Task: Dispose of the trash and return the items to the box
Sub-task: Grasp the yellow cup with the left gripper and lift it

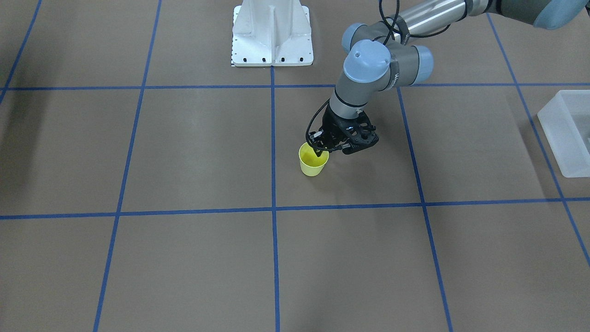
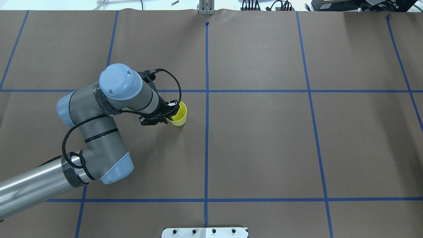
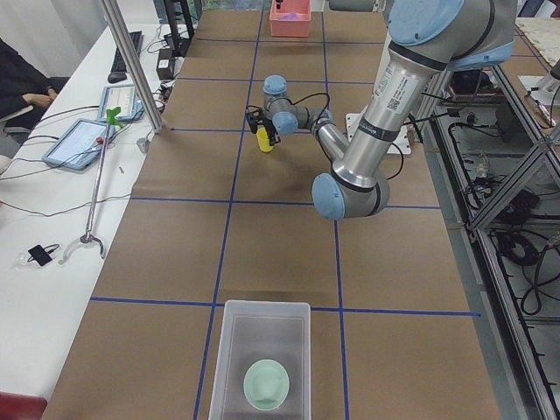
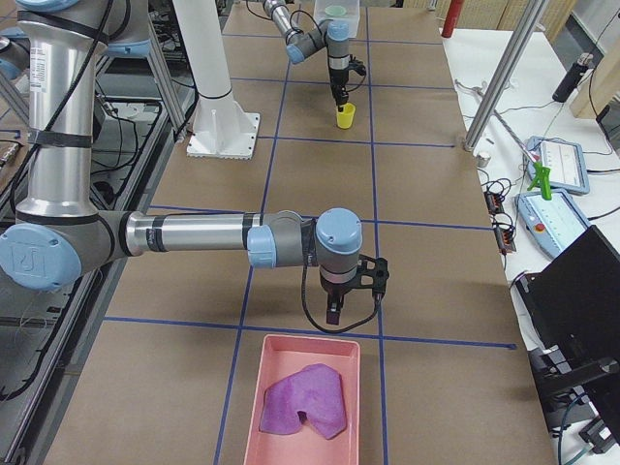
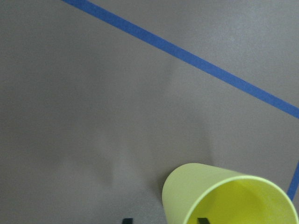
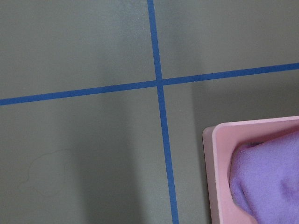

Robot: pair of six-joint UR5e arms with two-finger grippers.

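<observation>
Bare table (image 1: 184,152) on every side of the yellow cup (image 1: 313,164), left gripper (image 1: 320,151) astride its rim, box (image 1: 556,138) well apart

Front-facing view: the translucent frosted-white rectangular plastic bin (image 1: 564,138) is cut by the right edge, and its contents are out of view there.

Overhead view: the grey left-arm wrist (image 2: 132,92) covers most of the left gripper (image 2: 170,115) and the left side of the small bright yellow plastic cup (image 2: 180,114). The white metal robot base (image 2: 205,232) is cut by the bottom edge.

Left wrist view: the cup runs past the bottom edge. Only the tips of two dark fingertips (image 5: 202,220) show.

Right wrist view: the pink rectangular tray (image 6: 219,140) and the purple cloth (image 6: 266,177) in it run past the right and bottom edges.

Right-side view: the right gripper (image 4: 334,312) is in plain sight with its jaws open.
</observation>
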